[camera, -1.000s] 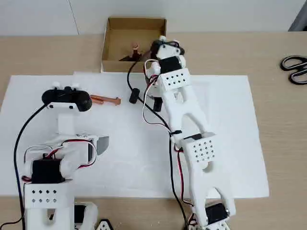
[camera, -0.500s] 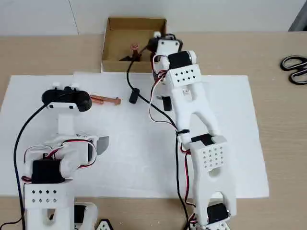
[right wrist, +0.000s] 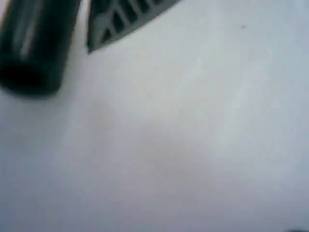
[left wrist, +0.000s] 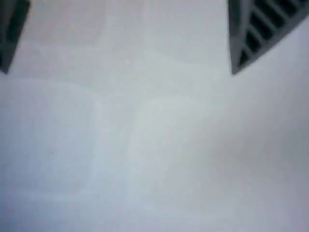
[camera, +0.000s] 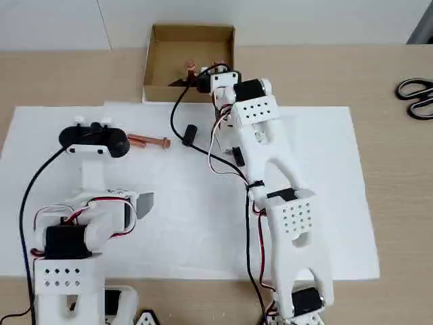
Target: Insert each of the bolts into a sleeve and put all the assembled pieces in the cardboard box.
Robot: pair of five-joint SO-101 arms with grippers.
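Note:
A copper bolt (camera: 149,141) lies on the white sheet (camera: 318,169), just right of my left arm's black head. My left gripper (left wrist: 120,38) hangs open over bare sheet, with nothing between its two fingers (left wrist: 260,34). A loose black sleeve (camera: 191,132) lies on the sheet left of my right arm, under its cable. Another sleeve (right wrist: 34,43), at my right gripper's fingers, looks close in the right wrist view. My right gripper (camera: 235,152) sits low over the sheet, tucked under the arm, apart from the loose sleeve. In the cardboard box (camera: 162,47) at the back, a bolt in a sleeve (camera: 190,69) stands upright.
Scissors (camera: 416,95) lie on the wooden table at the far right edge. The right arm's wrist (camera: 220,81) is beside the box's near right corner. Its black cable (camera: 177,108) loops across the sheet between box and sleeve.
The right arm's wrist has swung left toward the box's corner, and its gripper has shifted slightly right and nearer. The left arm, bolt and loose sleeve have stayed put.

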